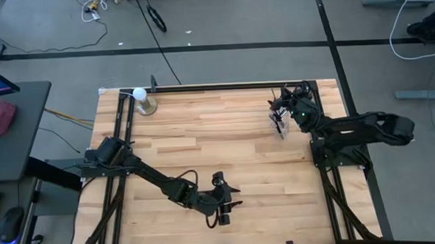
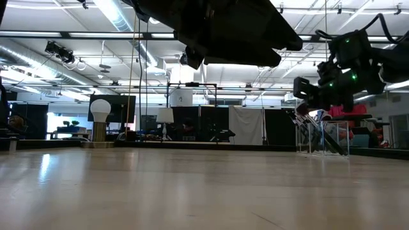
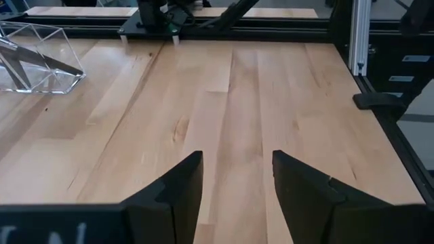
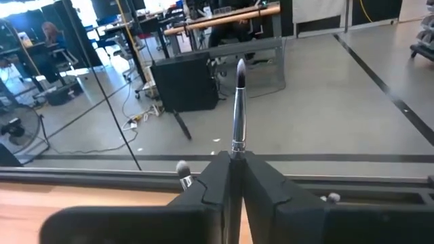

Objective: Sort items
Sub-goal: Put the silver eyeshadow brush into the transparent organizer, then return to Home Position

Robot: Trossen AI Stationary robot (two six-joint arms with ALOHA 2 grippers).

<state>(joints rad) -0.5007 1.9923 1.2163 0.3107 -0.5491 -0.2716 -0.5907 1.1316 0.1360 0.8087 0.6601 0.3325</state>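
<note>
My right gripper is at the table's far right, above a clear holder that has several dark brushes leaning in it. It is shut on one makeup brush with a silver ferrule and a dark tuft. The holder also shows in the low view and the left wrist view. My left gripper is near the table's front middle, open and empty, with its fingers well above the bare wood. My right gripper pinches the brush between its two fingers, just below the silver ferrule. The brush stands upright across the fingertips, its dark tuft pointing up. It is lifted clear of the table; the handle end is hidden by the fingers.
A white ball on a metallic base stands at the far left corner. Black frame rails run along the table's sides. Bare wood lies between the two grippers.
</note>
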